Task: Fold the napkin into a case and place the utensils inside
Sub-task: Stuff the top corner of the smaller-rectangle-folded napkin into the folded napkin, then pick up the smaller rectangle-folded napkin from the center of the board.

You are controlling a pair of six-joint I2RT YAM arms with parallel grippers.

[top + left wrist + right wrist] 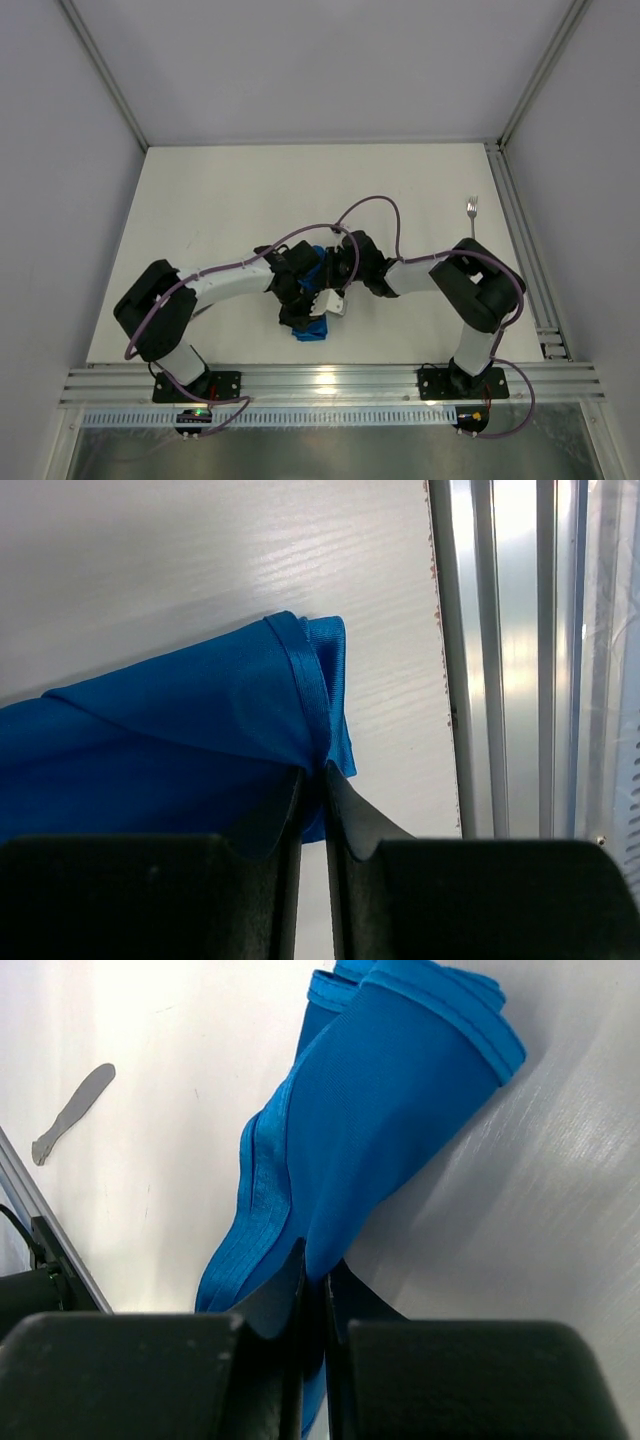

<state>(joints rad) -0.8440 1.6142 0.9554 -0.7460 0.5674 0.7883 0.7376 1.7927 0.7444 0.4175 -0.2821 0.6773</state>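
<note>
The bright blue napkin point(311, 330) lies bunched and partly folded in the middle of the table, mostly hidden under both wrists in the top view. My left gripper point(315, 778) is shut on the hemmed corner of the napkin point(180, 730), close to the table's near edge. My right gripper point(315, 1272) is shut on a fold of the napkin point(385, 1100), whose layered edges run away from the fingers. The silver fork point(472, 213) lies alone at the far right of the table. The dark grey knife-like piece point(72, 1112) rests flat on the table beyond the cloth.
Aluminium rails point(330, 384) run along the near edge of the table, close to the left gripper's corner of cloth point(500, 680). Another rail point(520, 250) lines the right side, next to the fork. White walls enclose the table.
</note>
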